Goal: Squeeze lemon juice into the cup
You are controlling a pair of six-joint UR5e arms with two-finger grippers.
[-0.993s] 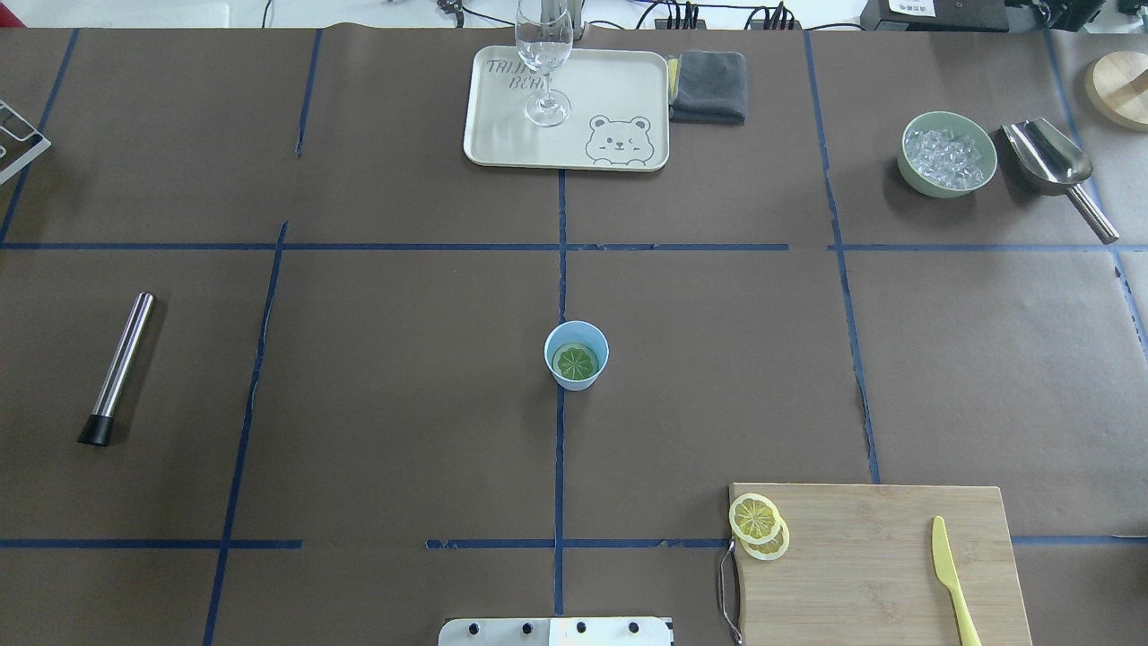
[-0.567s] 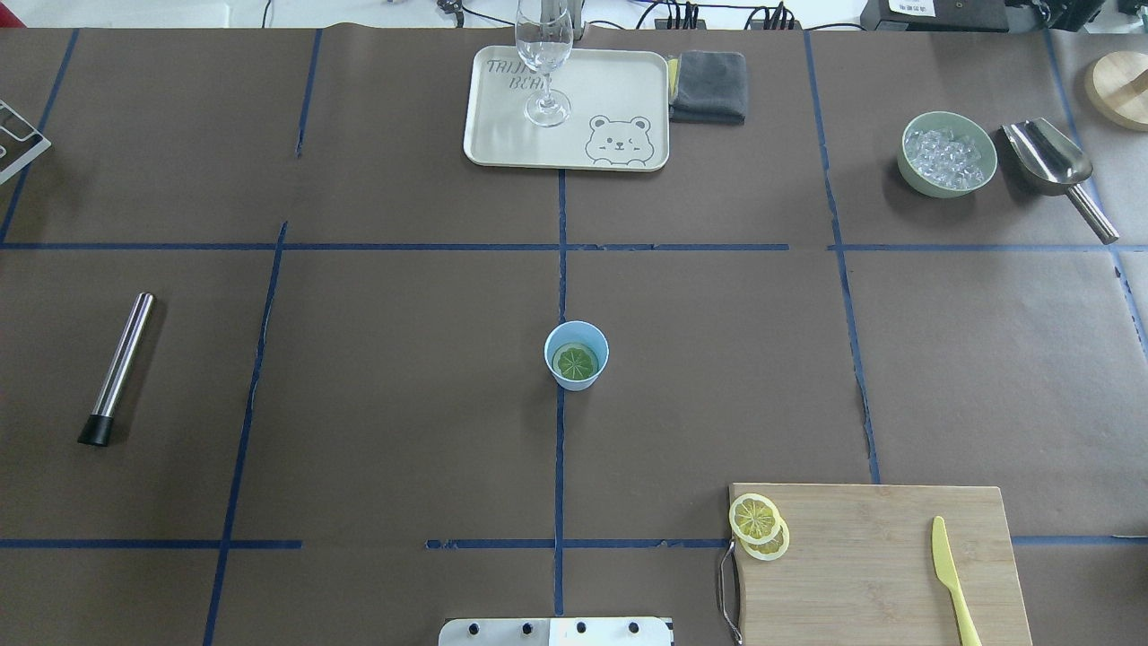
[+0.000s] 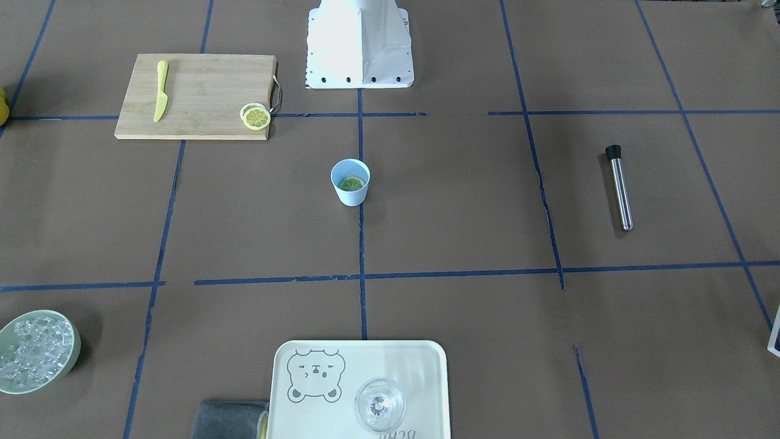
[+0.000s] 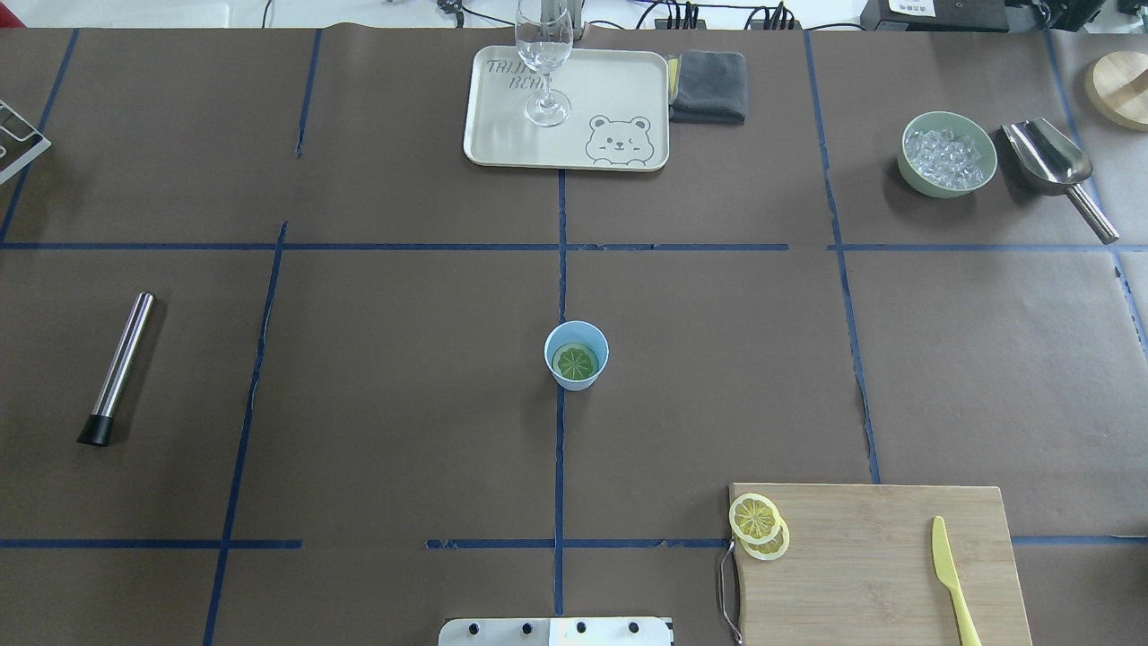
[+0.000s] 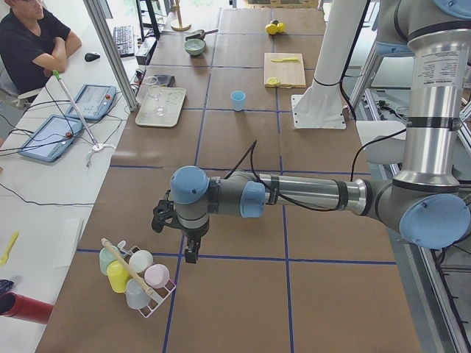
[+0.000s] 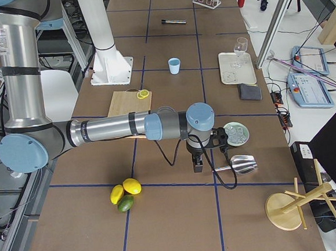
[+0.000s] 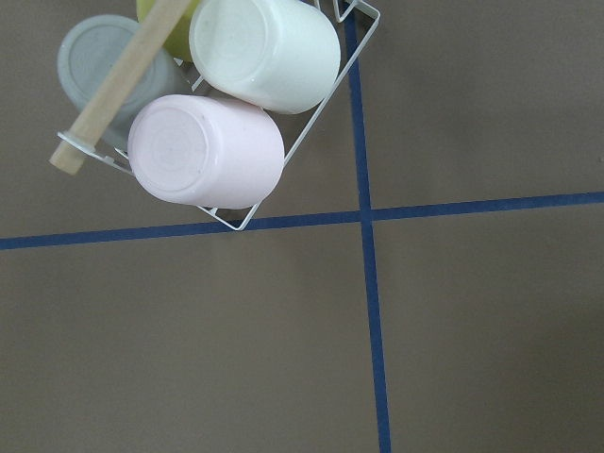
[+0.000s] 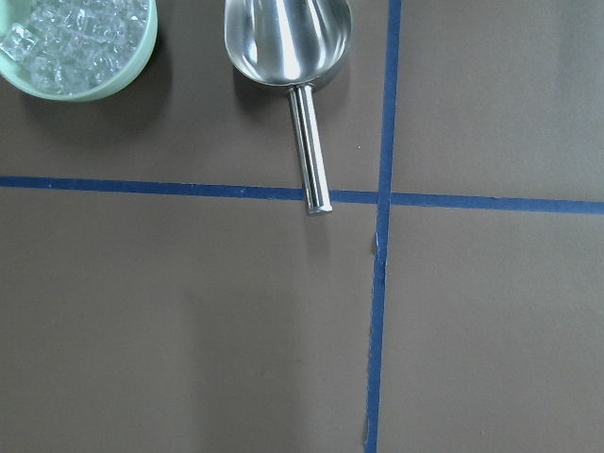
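At the desk's [image 4: 386, 404] middle, on a blue tape line, the cup [image 4: 574, 383] stands upright with nothing gripping it. One slice [image 4: 575, 362] lies flat in its bottom and looks greenish against the blue inside. Two more slices [image 4: 759, 528] overlap at a corner of the board [image 4: 861, 574], well apart from the cup, and a knife [image 4: 949, 574] lies near the board's other end.

Neither arm is near the cup. The left claw [image 5: 178, 234] hangs over the desk's left end, just beside a wire rack [image 5: 140, 278] of upturned tumblers. It shows only from the side, so I cannot tell how far it is open, and nothing can be seen in it. The right claw [image 6: 203, 156] hangs over the right end, near a bowl [image 6: 237, 133] of ice and a metal scoop [image 6: 241, 164]. Its opening cannot be judged either, and no load shows in it.
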